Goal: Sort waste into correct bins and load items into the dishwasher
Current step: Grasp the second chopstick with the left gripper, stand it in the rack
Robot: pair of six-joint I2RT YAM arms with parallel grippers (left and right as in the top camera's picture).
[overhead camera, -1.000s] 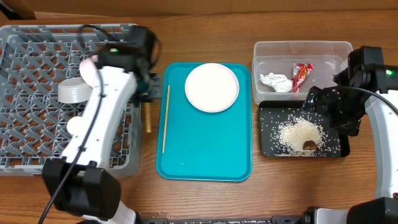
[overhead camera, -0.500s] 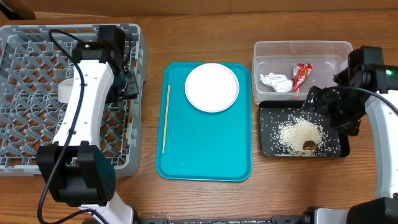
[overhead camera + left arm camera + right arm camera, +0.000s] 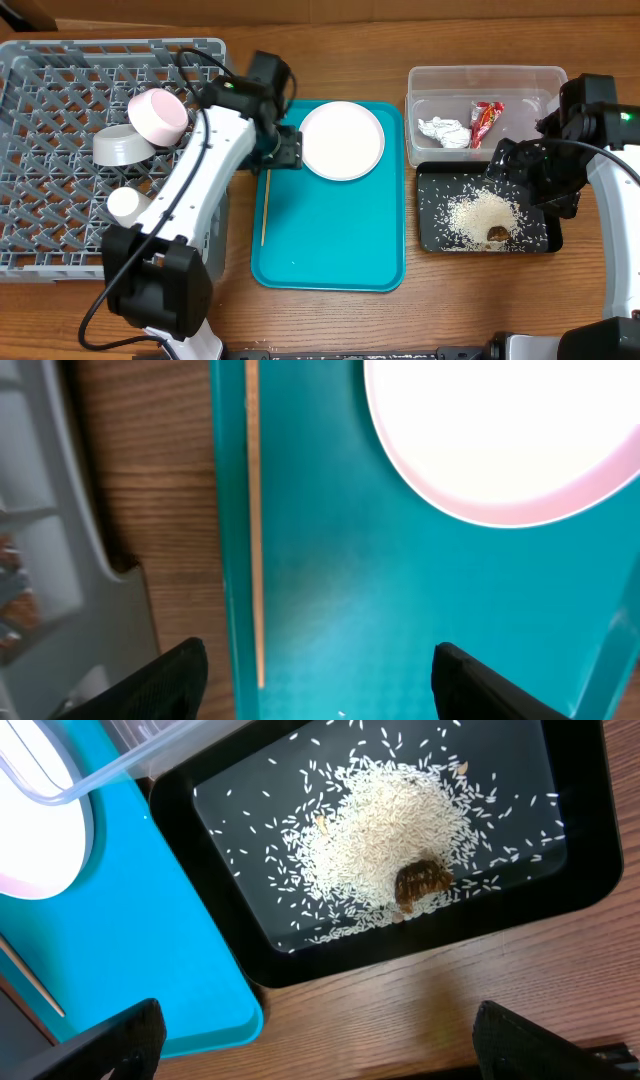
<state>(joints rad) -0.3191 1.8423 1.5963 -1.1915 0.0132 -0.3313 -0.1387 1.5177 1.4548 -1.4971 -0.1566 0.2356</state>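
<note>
My left gripper [image 3: 283, 150] [image 3: 320, 685] is open and empty above the left edge of the teal tray [image 3: 400, 610]. A wooden chopstick [image 3: 266, 200] [image 3: 253, 510] lies on the tray beneath it, closer to the left finger. The white plate [image 3: 342, 140] [image 3: 500, 430] sits at the tray's far end. The grey dish rack [image 3: 60, 60] holds a pink bowl [image 3: 158, 115], a pale grey bowl [image 3: 120, 147] and a white cup [image 3: 125, 205]. My right gripper [image 3: 518, 165] [image 3: 320, 1050] is open beside the black tray [image 3: 580, 890] of rice [image 3: 390, 830] with a brown lump [image 3: 422, 882].
The clear tub [image 3: 487, 80] behind the black tray [image 3: 430, 215] holds a white tissue [image 3: 443, 131] and a red wrapper [image 3: 485, 120]. The teal tray [image 3: 330, 250] lies between the rack and the bins. My left arm crosses the rack's right side.
My left arm swung into the rack and then back right to the teal tray's left edge, and its jaws opened. The right arm has not moved.
</note>
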